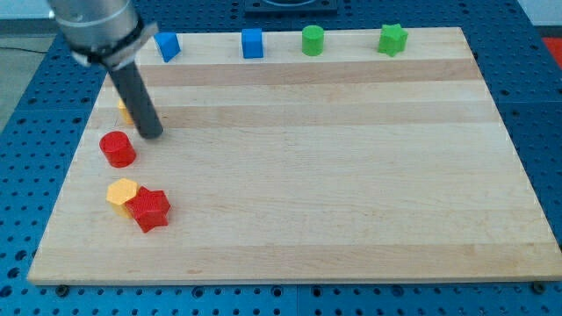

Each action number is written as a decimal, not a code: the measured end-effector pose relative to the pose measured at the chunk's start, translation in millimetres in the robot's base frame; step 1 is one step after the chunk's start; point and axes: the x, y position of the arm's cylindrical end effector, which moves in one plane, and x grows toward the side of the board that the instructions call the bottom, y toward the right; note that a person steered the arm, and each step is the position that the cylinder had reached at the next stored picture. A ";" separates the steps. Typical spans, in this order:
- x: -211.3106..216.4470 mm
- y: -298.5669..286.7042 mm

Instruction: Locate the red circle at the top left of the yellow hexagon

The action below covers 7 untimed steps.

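- Lowest on the board (351,219), nearest you, sits the red star (150,210) — it touches the yellow hexagon (122,191) on that block's lower right.
- Look up from the hexagon and you find the red circle (117,149). It sits near the hexagon, above it and a tiny bit to the view's left, with a small gap between them.
- So the job looks almost done, or done — the circle is already at the hexagon's top left, though more above than left.
- You may still want one small nudge toward the view's left.
- My tip (152,135) rests just above and right of the circle, very close; you cannot tell if it touches.
- No claw here, only a rod, so nothing is held.
- Behind the rod peeks another yellow block (125,107), its shape hidden.
- Along the view's top you see a blue block (167,46), a blue cube (252,43), a green circle (313,40) and a green star (392,39), all well apart from the work.
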 end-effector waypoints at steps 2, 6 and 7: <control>70.6 -64.1; 35.3 8.0; 70.8 38.4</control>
